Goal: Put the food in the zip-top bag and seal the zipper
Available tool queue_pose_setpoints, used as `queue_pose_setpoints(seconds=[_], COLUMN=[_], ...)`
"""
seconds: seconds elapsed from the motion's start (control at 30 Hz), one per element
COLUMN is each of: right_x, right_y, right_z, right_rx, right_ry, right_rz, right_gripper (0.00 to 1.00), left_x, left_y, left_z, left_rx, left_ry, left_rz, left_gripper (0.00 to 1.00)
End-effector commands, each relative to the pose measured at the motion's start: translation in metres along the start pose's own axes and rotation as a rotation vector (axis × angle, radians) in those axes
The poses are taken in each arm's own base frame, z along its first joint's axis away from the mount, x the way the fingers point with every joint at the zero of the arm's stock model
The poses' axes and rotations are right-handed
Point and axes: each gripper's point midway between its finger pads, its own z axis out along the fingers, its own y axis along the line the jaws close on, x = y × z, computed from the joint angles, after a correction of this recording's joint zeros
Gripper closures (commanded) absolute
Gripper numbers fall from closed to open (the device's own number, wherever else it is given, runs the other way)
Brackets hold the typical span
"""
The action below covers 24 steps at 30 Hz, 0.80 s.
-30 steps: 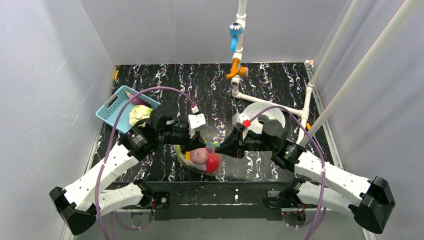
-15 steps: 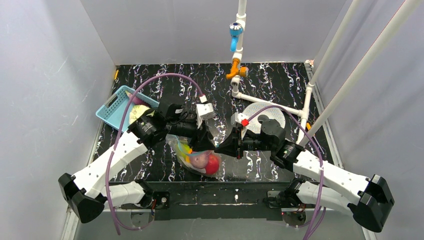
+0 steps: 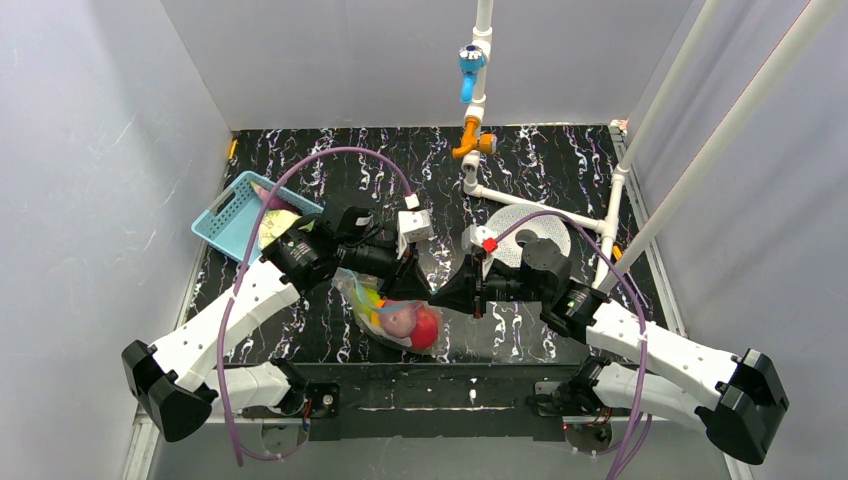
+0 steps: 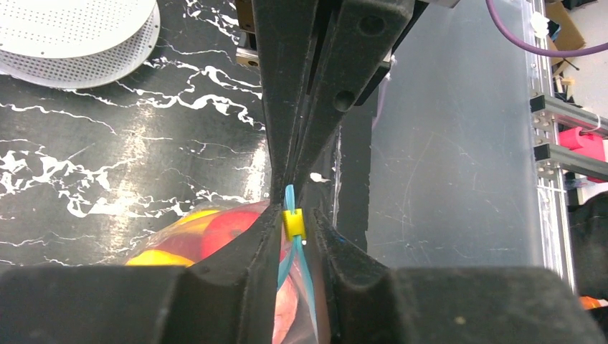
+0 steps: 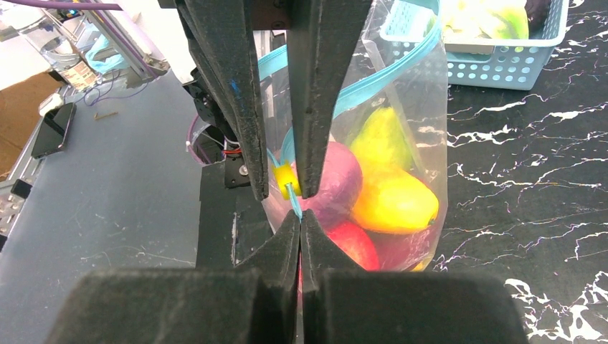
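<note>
The clear zip-top bag (image 3: 385,310) lies at the front middle of the table and holds the food: a red apple (image 5: 356,245), a yellow piece (image 5: 393,201), a purple piece (image 5: 338,178) and a green-yellow pear (image 5: 380,136). Its teal-blue zipper (image 5: 373,86) runs along the top, with a yellow slider (image 4: 292,223). My left gripper (image 4: 292,215) is slightly open around the slider; it also shows in the top view (image 3: 418,290). My right gripper (image 5: 300,215) is shut on the zipper's end just past the slider, tip to tip with the left one (image 3: 440,297).
A blue lattice basket (image 3: 232,210) with more toy food stands at the back left. A white perforated disc (image 3: 530,235) and white pipework (image 3: 520,200) are at the back right. The table's front edge lies just below the bag.
My left gripper has slid right along the bag's top, close up to the right gripper. The right gripper has held its place on the zipper's end.
</note>
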Motion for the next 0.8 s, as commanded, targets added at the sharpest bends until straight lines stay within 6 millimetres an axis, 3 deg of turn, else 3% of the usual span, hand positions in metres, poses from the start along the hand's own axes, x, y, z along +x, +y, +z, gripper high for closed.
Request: queue_pose_setpoints(seconds=[0.0,0.1,0.17,0.27,0.43,0.47,0.6,0.67,0.77], right_x=[-0.030,-0.031,-0.032,-0.031,-0.030,-0.030,-0.029,-0.030,-0.036], right_y=[0.004,0.004,0.006,0.007,0.011,0.011,0.010,0.008,-0.013], right_z=[0.000,0.000,0.000,0.002,0.008,0.009,0.010,0.009,0.001], right_rx=[-0.010,-0.010,-0.019,-0.037,-0.087,-0.089,-0.088,-0.070,0.089], right_ry=[-0.072,-0.070,-0.069,-0.058,-0.037,-0.036,-0.026,-0.034,-0.108], right_rz=[-0.062,-0.064,-0.066,-0.060,-0.054,-0.053,-0.047,-0.048,-0.025], right_gripper=[0.99,0.99,0.99,0.83,0.75,0.77,0.99,0.99,0.99], left_x=[-0.003,0.000,0.000,-0.001,-0.006,-0.008,-0.011,-0.010,0.001], left_y=[-0.012,-0.012,-0.011,-0.011,-0.008,-0.008,-0.008,-0.004,0.002], left_z=[-0.004,-0.003,-0.003,-0.003,-0.005,-0.005,-0.007,-0.007,-0.011], left_rx=[0.052,0.064,0.060,0.057,0.030,0.027,0.017,-0.007,-0.058], left_ry=[0.009,0.037,0.043,0.038,0.014,0.011,0.004,0.008,0.061], left_rz=[0.008,-0.006,-0.008,-0.001,0.022,0.024,0.030,0.022,0.000], left_gripper=[0.86,0.99,1.00,1.00,1.00,1.00,1.00,1.00,1.00])
